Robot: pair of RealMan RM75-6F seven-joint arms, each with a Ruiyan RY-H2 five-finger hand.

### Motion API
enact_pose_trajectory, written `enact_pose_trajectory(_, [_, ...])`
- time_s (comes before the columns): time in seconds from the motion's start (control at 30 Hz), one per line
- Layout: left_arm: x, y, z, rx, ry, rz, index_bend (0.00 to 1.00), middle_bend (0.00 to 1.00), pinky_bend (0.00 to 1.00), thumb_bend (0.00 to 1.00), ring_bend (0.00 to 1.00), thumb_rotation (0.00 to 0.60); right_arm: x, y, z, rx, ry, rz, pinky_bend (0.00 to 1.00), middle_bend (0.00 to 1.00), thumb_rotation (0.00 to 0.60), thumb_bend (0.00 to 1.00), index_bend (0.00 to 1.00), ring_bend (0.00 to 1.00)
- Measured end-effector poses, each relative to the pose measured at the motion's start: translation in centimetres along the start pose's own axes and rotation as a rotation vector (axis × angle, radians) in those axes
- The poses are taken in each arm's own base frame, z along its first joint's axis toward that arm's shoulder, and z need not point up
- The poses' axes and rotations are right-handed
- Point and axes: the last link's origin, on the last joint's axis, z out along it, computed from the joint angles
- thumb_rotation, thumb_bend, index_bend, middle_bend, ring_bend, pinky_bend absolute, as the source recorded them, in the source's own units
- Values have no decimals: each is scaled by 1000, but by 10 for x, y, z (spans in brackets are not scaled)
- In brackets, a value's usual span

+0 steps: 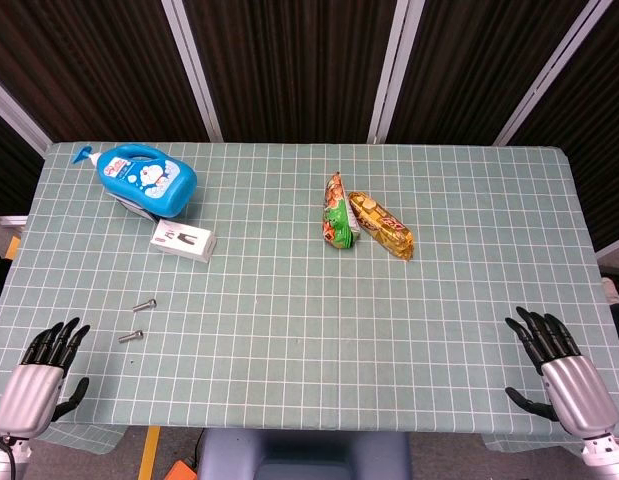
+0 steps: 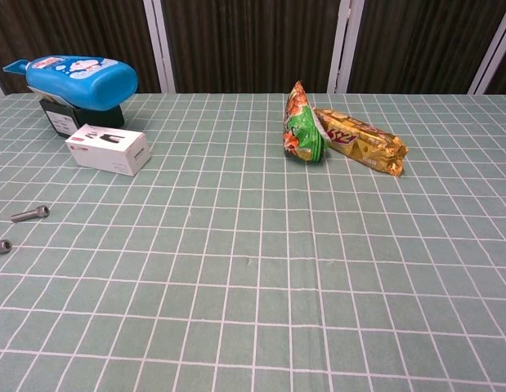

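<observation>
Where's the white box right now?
The white box lies on the table's left side in both views, just in front of the blue bottle, beyond the two bolts.

Bright even overhead light, soft short shadows, sharp focus across both views, dark backdrop, slight wide-angle bowing at edges

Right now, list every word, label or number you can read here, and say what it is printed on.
Nothing reads clearly.
Blue bottle: cartoon label, text too blurred.
White box: dark picture and small red mark, unreadable.
Green snack packet: print too small.
Golden snack packet: red lettering, blurred.
Black box under the bottle: small white label, unreadable.
</observation>
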Motion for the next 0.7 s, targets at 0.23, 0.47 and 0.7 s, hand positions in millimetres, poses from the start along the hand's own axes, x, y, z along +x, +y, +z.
enact_pose_trajectory(0.23, [-7, 7, 1, -24, -18, -3, 66, 42, 164, 409, 27, 600, 2, -1, -2, 7, 4, 5, 0, 0, 600, 274, 0, 0])
enact_pose_trajectory(0.47, [-26, 21, 14, -56, 28, -25, 233, 868, 961, 410, 847, 600, -2, -1, -2, 10, -18, 1, 0, 0, 600, 274, 0, 0])
enact_pose_trajectory(0.7, [-60, 28, 41, -44, -8, -24, 359, 1000, 1000, 410, 1000, 600, -5, -1, 2, -1, -29, -4, 0, 0, 600, 274, 0, 0])
